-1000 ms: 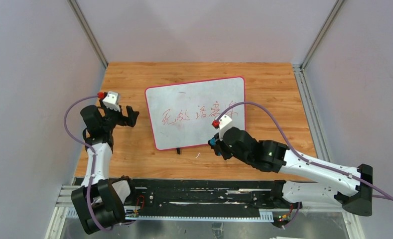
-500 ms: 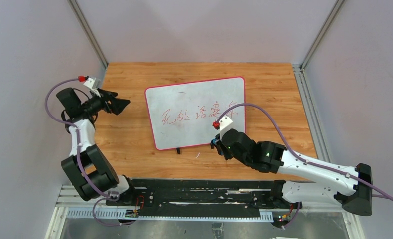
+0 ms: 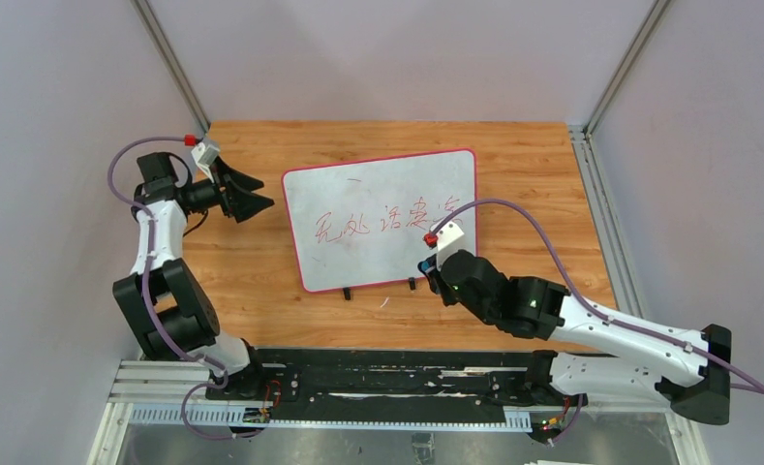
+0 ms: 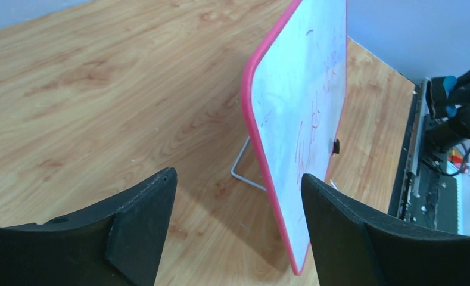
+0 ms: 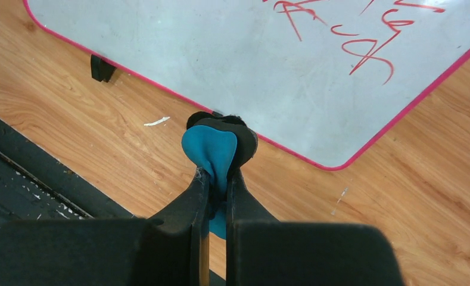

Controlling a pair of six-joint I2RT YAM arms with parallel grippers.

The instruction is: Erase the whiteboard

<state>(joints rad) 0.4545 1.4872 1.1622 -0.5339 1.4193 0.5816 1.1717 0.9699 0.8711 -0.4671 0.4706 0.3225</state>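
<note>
A pink-framed whiteboard (image 3: 382,218) with red writing stands tilted on a wire stand in the middle of the wooden table; it also shows in the left wrist view (image 4: 304,113) and the right wrist view (image 5: 250,53). My left gripper (image 3: 252,199) is open and empty, just left of the board's left edge, which lies between its fingers in the left wrist view (image 4: 235,196). My right gripper (image 3: 426,274) is shut on a blue eraser with a black pad (image 5: 217,149), held at the board's lower right edge.
The board's two black feet (image 3: 347,293) rest on the wooden table (image 3: 261,291). A small white scrap (image 5: 156,121) lies near the front edge. The black rail (image 3: 387,373) runs along the near side. Grey walls enclose the table.
My left arm has swung up and toward the board, its open gripper now at the board's left edge. My right gripper with the eraser has shifted slightly right along the lower edge.
</note>
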